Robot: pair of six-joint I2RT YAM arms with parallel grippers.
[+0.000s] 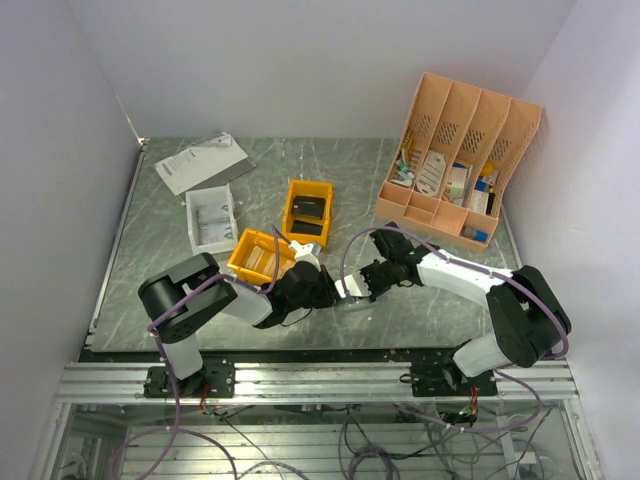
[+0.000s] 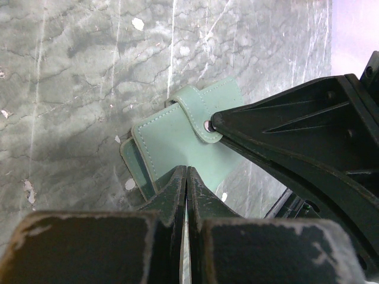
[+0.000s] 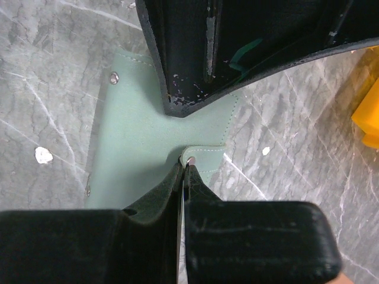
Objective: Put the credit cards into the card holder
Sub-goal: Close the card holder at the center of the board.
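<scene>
Card holder (image 2: pixel 177 142) lying flat, snap tab (image 2: pixel 198 112) facing right end effector (image 3: pixel 185 168)

Overhead, my left gripper (image 1: pixel 325 288) and right gripper (image 1: pixel 370 282) meet over the card holder (image 1: pixel 350 291); little of it shows. From my left wrist, both claws hide its near edge and right side. Peach organiser (image 1: pixel 470 110) contents: too small to identify.

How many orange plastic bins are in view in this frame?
2. One orange plastic open-top bin stands near the middle of the top view. The other sits just nearer and to its left, turned askew. No further bin seems hidden.
</scene>
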